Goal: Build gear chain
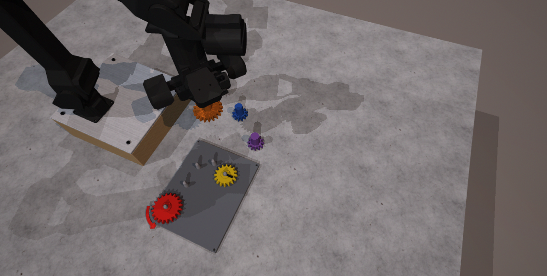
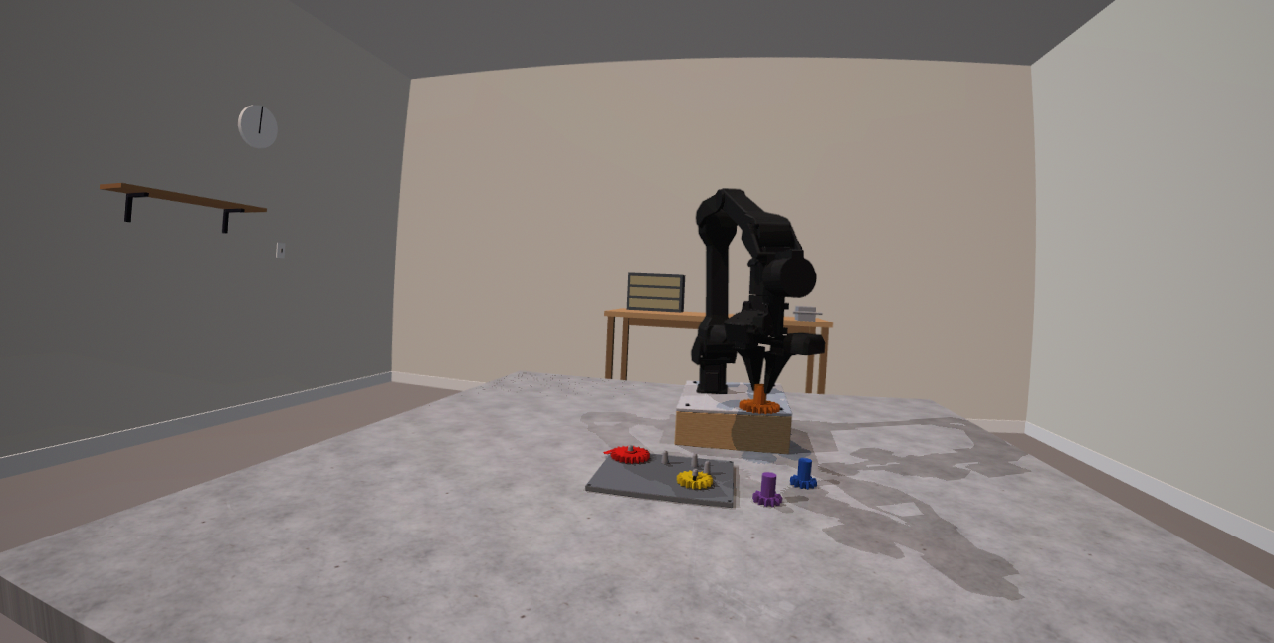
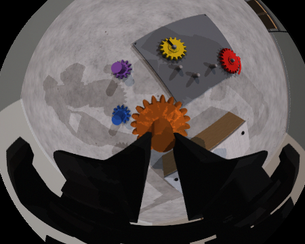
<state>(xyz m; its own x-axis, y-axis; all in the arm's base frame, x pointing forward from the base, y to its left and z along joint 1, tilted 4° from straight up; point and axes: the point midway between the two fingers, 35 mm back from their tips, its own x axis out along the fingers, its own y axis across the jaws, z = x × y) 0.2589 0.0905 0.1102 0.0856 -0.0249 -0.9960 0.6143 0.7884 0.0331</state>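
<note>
My gripper (image 3: 162,137) (image 2: 759,388) is shut on the handle of the orange gear (image 1: 207,111) (image 2: 758,405) (image 3: 162,112) and holds it above the table, beside the base block. The grey board (image 1: 214,217) (image 2: 622,492) (image 3: 200,30) carries the red gear (image 1: 168,208) (image 2: 630,455) (image 3: 230,61) and the yellow gear (image 1: 226,176) (image 2: 694,480) (image 3: 173,49) with its black stripe. Three pegs between them are bare. The blue gear (image 1: 239,113) (image 2: 803,479) (image 3: 121,115) and the purple gear (image 1: 255,142) (image 2: 767,495) (image 3: 125,69) stand upright on the table, handles up.
The arm's base block (image 1: 153,136) (image 2: 732,429) (image 3: 217,132), with a metal top, stands close behind the board. The red arrow (image 1: 149,217) lies beside the red gear. The blue and purple gears stand off the board's edge on the yellow gear's side.
</note>
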